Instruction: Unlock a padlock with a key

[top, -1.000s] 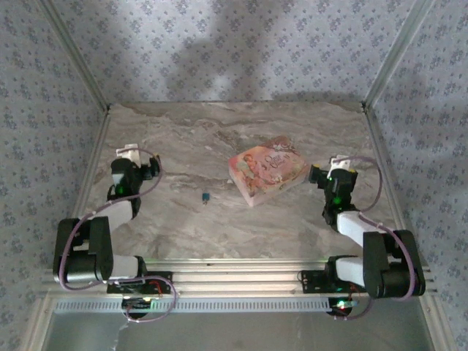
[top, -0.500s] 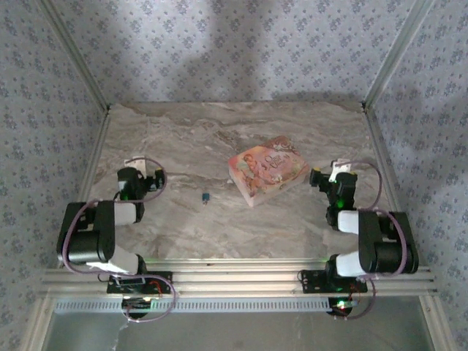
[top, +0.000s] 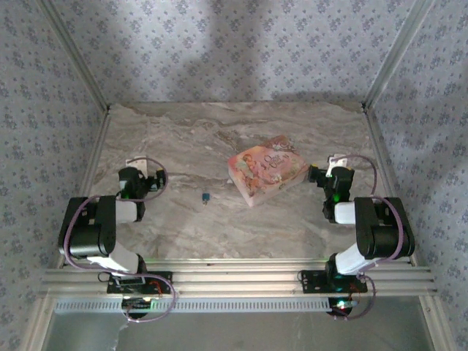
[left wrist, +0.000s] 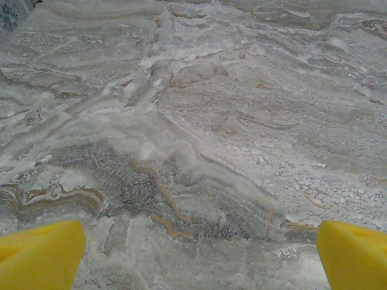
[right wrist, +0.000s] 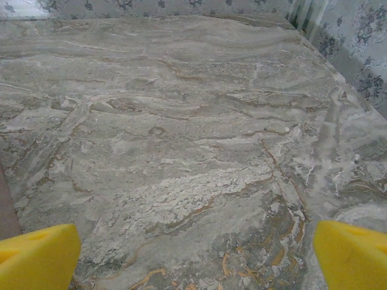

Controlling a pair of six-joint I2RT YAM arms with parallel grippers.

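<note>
Teal padlock [top: 206,197], tiny, darker on top, sits on marble table [top: 190,223]

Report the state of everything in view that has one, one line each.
left gripper: open, empty, over the table.
right gripper: open, empty.
padlock: lying on the table, held by neither gripper; too small to tell if locked.
pink box: lying flat, askew to the table edges.
</note>
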